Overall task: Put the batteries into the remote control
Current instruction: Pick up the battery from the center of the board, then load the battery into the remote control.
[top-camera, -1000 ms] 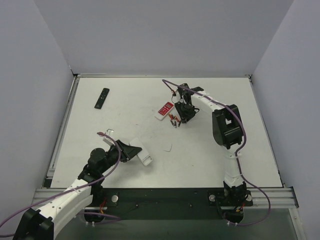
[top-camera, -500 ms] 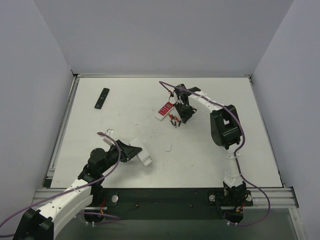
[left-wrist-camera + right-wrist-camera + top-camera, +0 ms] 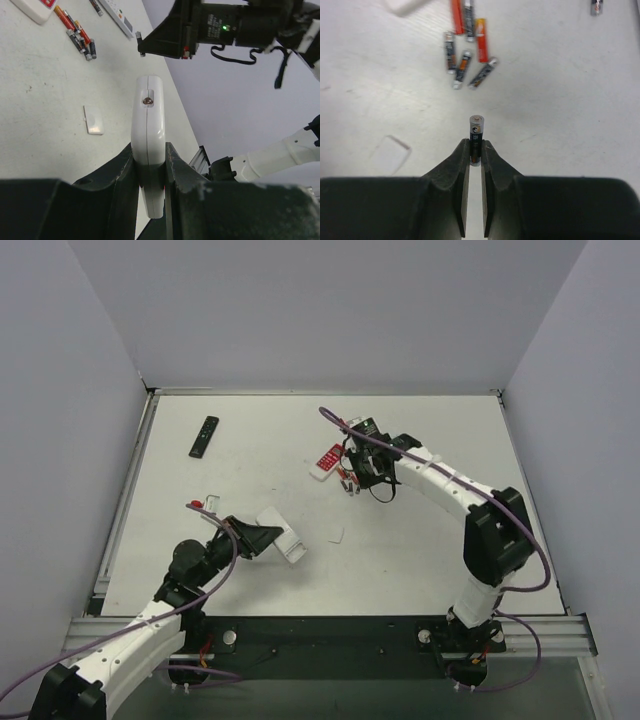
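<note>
Table (image 3: 250, 420): white, walled on three sides, both arms bolted at the near edge
Slim black remote (image 3: 204, 436): far left, lying flat, well apart from everything else
Left gripper (image 3: 149, 151): clamped tight on the white remote, one finger against each broad face; working over the near-left part of the table
White remote (image 3: 148, 112): in the left gripper, seen edge-on from the wrist camera; the end with a small round window points away from the wrist (button side not visible from here); free end sticks out well past the fingertips; lifted clear of the table
Cover (image 3: 336, 536): small flat white rectangle, alone on the table just right of the held remote, between it and the battery scatter
Red-and-white remote (image 3: 327, 461): flat near the middle of the table, just left of the loose batteries
Loose batteries (image 3: 467, 47): about six, lying flat in a loose scatter, dark and orange, some touching
Right gripper (image 3: 475, 150): closed down on a single battery, jaws almost together, over bare table beside the scatter
Single battery (image 3: 476, 131): pinched by its lower part between the right fingertips, in line with the fingers, metal end pointing outward, apart from the loose ones
</note>
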Tool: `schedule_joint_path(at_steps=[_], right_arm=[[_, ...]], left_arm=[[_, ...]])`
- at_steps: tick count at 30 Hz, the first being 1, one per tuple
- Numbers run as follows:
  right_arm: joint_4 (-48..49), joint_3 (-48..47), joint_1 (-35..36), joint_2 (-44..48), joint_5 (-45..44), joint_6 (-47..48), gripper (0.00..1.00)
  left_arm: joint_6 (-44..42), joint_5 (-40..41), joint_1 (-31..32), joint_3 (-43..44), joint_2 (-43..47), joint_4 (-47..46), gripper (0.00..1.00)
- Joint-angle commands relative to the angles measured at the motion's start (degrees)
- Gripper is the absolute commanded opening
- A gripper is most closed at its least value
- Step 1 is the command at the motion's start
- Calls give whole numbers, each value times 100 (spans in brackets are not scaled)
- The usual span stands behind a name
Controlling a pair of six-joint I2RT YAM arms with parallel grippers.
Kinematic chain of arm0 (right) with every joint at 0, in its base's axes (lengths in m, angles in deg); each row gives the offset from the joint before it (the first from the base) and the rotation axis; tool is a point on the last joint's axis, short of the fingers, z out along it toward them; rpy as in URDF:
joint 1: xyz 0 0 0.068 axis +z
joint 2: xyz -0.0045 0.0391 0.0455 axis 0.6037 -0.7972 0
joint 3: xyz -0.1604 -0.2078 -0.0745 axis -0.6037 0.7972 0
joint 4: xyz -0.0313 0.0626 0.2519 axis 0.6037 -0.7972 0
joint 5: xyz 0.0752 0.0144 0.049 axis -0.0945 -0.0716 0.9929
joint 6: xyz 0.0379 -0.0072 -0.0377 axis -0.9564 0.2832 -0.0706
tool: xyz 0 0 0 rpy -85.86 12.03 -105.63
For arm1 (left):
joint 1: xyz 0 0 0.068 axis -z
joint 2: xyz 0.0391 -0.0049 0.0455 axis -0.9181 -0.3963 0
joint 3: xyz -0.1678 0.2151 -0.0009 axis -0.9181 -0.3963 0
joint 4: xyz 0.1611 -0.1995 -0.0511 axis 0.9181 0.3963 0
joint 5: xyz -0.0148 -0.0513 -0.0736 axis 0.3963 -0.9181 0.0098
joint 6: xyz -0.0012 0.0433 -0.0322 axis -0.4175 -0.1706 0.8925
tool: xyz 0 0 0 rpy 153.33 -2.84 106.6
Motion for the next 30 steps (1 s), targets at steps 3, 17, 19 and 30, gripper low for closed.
schedule_joint_path(at_steps=[3,17,19,30], right_arm=[[1108,887,1090,1562,85,-207,0],[2507,2417,2621,3592,1174,445,0],[2673,2592,2700,3716,1428,445,0],[2701,2734,3315,4007,2037,1612,0]], left_arm=[[-59,52,-41,70,163,-594,0],[11,-264,-41,571,49,-392,0],[55,-317,-41,632,14,-383,0],[108,-809,-41,896,40,-286,0]])
